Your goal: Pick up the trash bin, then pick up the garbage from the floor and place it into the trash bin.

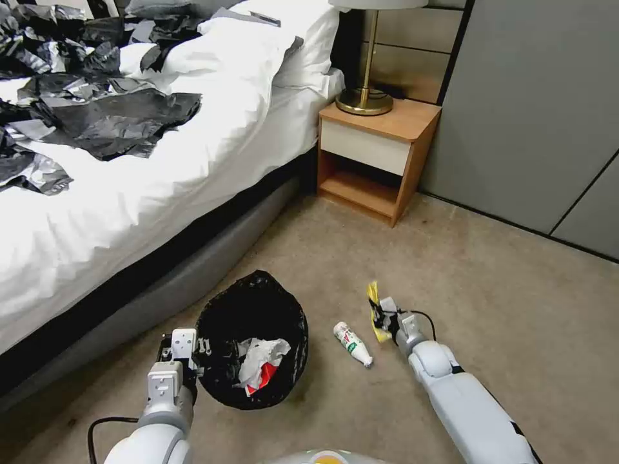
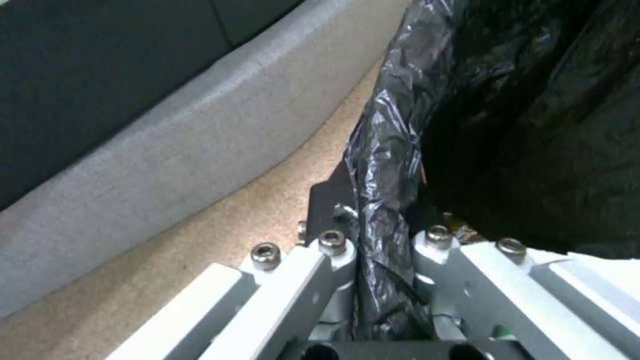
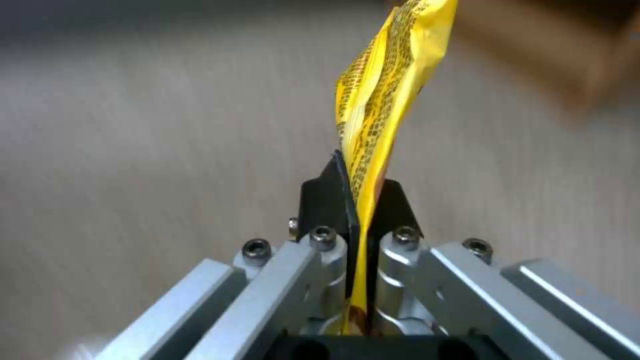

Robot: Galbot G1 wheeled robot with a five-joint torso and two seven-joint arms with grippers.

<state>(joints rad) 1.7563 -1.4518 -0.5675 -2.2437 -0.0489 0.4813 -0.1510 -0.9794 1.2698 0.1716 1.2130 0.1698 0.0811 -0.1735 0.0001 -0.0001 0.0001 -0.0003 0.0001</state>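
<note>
From the head, the trash bin [image 1: 253, 341] sits on the tan carpet [image 1: 503, 290] beside the bed [image 1: 129, 193], with a nightstand [image 1: 374, 158] behind. A small bottle [image 1: 352, 344] lies near it.

The left wrist shows the left gripper [image 2: 383, 227] pinching the bin's black bag.

The right wrist shows the right gripper [image 3: 359, 200] squeezing a yellow wrapper [image 3: 383, 95].

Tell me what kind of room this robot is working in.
Most likely a hotel-style bedroom: a bed with white bedding, a wooden nightstand bearing a brass lamp, and carpeted floor.
</note>
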